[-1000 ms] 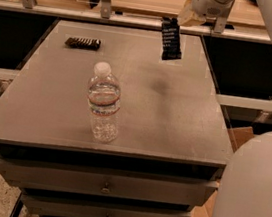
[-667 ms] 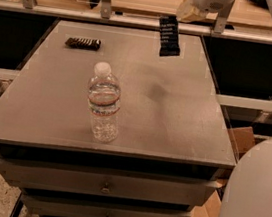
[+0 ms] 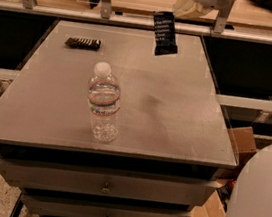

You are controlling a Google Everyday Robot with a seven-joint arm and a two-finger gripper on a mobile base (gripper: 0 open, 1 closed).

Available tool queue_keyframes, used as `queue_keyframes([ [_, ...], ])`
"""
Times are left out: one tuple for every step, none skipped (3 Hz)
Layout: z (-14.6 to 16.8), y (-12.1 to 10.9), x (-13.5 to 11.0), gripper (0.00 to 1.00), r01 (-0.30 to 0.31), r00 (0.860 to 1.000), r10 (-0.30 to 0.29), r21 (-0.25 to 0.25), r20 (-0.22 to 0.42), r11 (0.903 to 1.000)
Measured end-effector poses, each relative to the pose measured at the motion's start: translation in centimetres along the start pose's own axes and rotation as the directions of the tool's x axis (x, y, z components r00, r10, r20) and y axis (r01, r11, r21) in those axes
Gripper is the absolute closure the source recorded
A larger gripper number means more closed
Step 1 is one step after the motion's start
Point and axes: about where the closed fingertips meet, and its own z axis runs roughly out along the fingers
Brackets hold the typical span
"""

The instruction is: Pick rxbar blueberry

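Claw sits at the desk's far right edge, clenched on the top end of the rxbar. Rxbar is a flat navy wrapper with pale text, hanging tilted in the air above the desk. Brown ridged bar lies flat at far left, well apart. Clear plastic bottle with white cap stands upright near the front, well apart from the rxbar. Desk top is matte grey and scuffed, with drawers below.

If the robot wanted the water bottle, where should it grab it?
Probably round the middle of the water bottle, coming in level from the side: it stands upright, tall and round, so a pinch at the cap might tip it. The gripper is up over the back edge of the table, holding the rxbar blueberry in the air.
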Motion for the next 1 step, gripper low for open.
queue_keyframes([
  [-0.01,0.37,-0.72,1.00,0.043,0.998,-0.042,-0.015,0.049,0.9990],
])
